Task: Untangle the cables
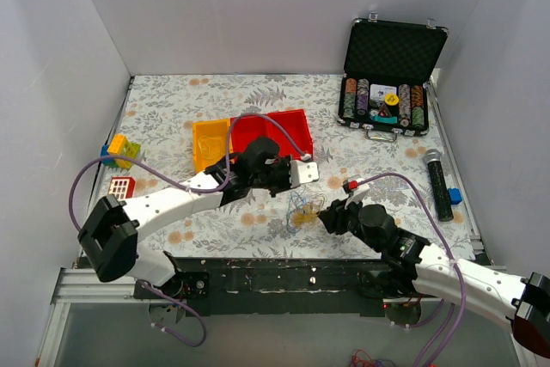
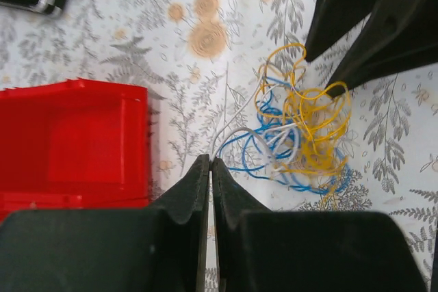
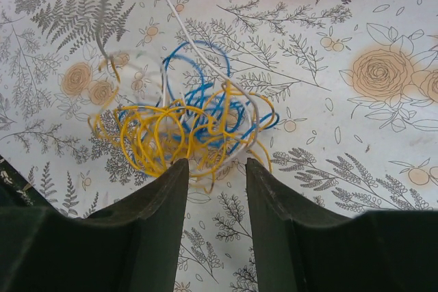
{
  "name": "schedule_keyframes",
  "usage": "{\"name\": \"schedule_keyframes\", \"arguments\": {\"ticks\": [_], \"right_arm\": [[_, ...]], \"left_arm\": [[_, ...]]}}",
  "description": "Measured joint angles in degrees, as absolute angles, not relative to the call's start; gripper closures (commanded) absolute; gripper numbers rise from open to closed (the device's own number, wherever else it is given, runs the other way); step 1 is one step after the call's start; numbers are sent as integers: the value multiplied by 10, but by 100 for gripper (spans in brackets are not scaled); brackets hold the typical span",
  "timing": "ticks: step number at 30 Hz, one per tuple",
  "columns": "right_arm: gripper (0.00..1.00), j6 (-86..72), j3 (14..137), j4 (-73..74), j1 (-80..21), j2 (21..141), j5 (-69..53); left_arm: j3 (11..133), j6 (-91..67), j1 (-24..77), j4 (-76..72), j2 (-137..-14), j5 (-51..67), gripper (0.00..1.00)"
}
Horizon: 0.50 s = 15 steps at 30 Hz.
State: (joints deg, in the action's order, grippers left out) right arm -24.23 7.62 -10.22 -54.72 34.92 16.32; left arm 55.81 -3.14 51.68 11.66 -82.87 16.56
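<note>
Right claw [image 3: 214, 169], tips parted, at near edge of cables [image 3: 195, 117]

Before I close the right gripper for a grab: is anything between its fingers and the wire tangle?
Nothing visible. The open right gripper sits right at the tangle of thin blue, yellow and whitish wires, whose yellow loops reach the gap between its fingers.

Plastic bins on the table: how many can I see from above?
2. A yellow bin sits near the middle of the table, and a larger red bin stands right beside it on its right. The left arm covers part of the red one, so something small could be hidden there.
</note>
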Motion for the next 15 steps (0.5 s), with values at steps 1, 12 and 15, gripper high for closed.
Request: {"name": "schedule_keyframes", "arguments": {"ticks": [1, 12, 15], "right_arm": [[50, -239, 76, -100, -547, 349, 163], [16, -172, 184, -29, -546, 307, 214], [13, -154, 218, -44, -545, 308, 212]], "left_arm": [[571, -41, 516, 126, -816, 163, 100], [595, -79, 516, 186, -733, 176, 100], [595, -85, 516, 197, -731, 182, 100]]}}
